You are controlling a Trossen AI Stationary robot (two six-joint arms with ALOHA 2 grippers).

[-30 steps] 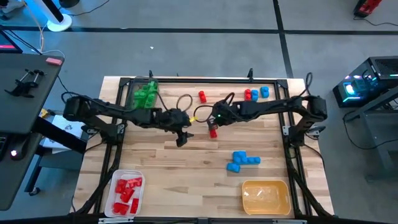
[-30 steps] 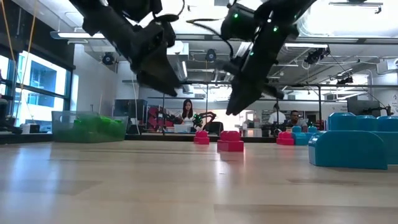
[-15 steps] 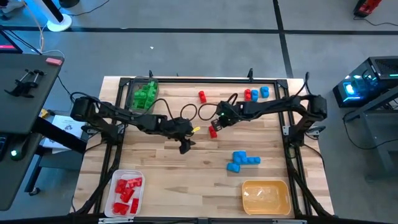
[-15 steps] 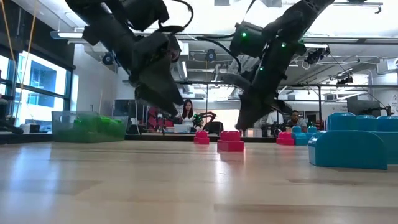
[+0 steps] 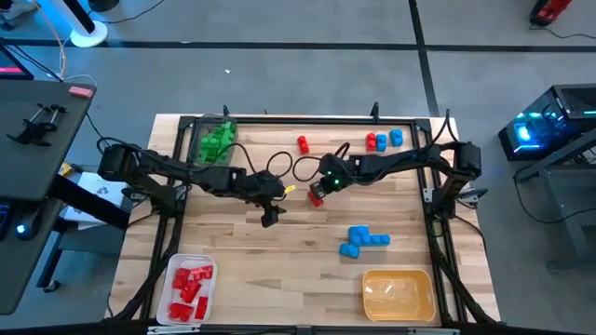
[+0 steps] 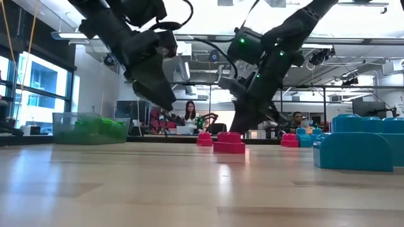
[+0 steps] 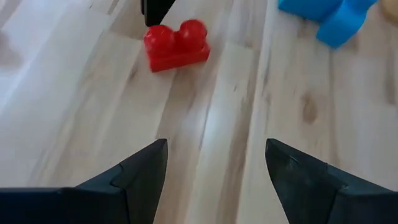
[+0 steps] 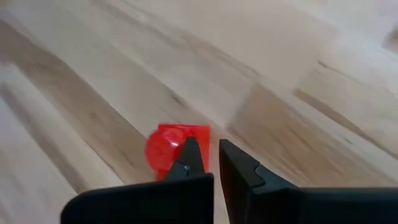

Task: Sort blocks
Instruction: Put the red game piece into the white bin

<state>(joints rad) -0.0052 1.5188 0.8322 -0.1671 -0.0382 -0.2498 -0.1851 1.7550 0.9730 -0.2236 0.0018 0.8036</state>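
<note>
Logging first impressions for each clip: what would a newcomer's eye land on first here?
Probably the two dark arms meeting over the table's middle, the right hand shut, right by a lone red block, the left hand open close by. Next, the colours: a blue block cluster toward the right, and a white tray of red blocks at the near left corner.

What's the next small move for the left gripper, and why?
Probably ease the open left gripper forward and down to straddle the loose red block, then close. The block lies on the table just ahead of it, ungrasped. The shut right gripper is right at the same block, so it likely needs to back off first to avoid a clash.
</note>
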